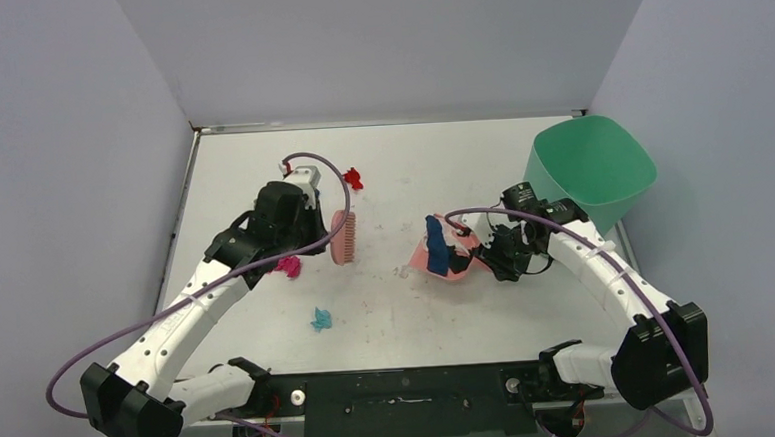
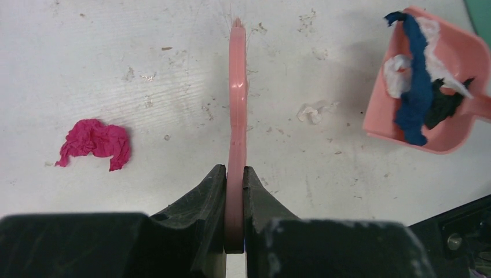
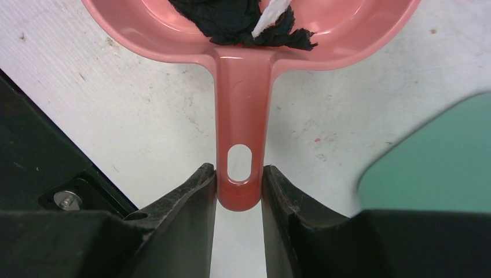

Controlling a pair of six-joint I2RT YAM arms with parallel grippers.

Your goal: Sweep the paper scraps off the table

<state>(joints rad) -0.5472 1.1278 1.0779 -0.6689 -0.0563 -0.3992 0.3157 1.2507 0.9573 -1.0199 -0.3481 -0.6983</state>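
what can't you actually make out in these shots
- Top external: the left arm overlaps the magenta scrap's edge; the cyan scrap is too small to show its shape.
- Left wrist: the brush shows edge-on, bristle face unseen; the right edge cuts off the handle of the dustpan.
- Right wrist: the top edge cuts off the dustpan's front, leaving only a dark scrap and a white tip; the green bin is blurred and cropped.

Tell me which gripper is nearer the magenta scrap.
Left. The left gripper, holding the brush, is close beside the magenta scrap; the right gripper, holding the dustpan, is farther off beyond the brush.
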